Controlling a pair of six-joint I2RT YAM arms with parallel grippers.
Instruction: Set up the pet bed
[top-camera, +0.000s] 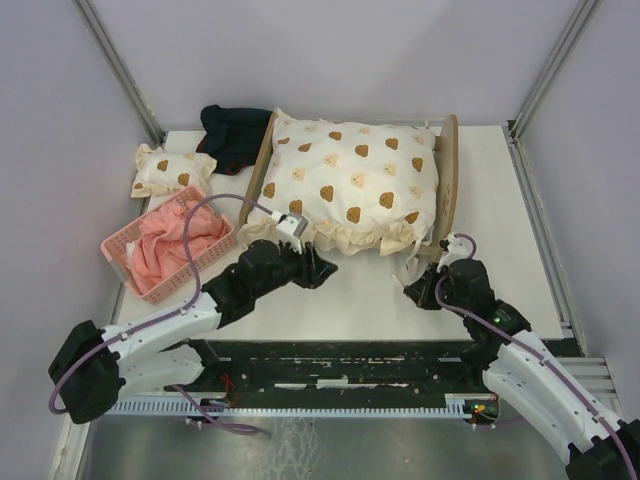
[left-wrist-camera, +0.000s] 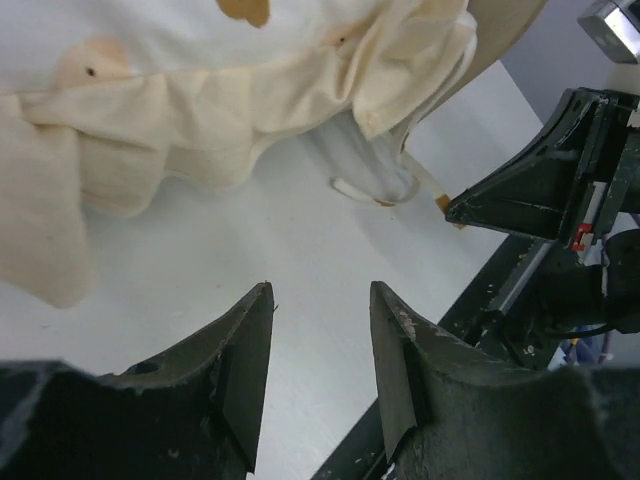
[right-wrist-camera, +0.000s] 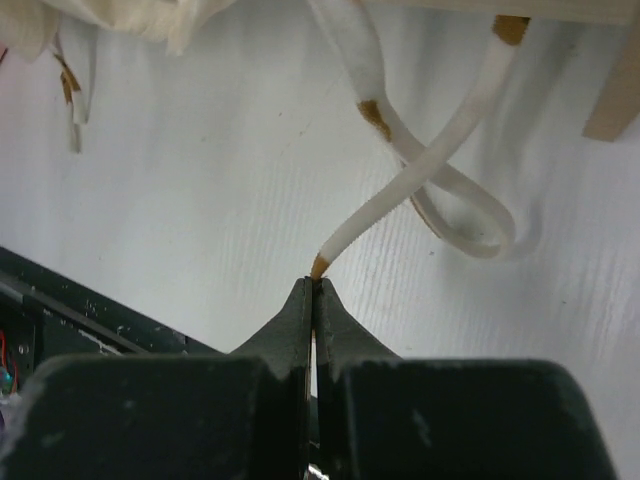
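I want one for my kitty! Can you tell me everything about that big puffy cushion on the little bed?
The cushion is cream, soft-looking cloth, plump, dotted with brown and peach prints and edged with a ruffle. It lies flat on the wooden bed frame, hiding most of it, with its near frill drooping onto the white table. A white tie with a brown tip hangs by its near corner, and the right gripper pinches that tip. The left gripper is open beside the frill, touching nothing.

On my tabletop (top-camera: 360, 290) I count one pet bed (top-camera: 450, 165), one printed quilt (top-camera: 350, 180), one small pillow (top-camera: 170, 170) in the same print, one pink basket (top-camera: 118, 252), one pink cloth (top-camera: 170, 250) and one dark cloth (top-camera: 232, 133).
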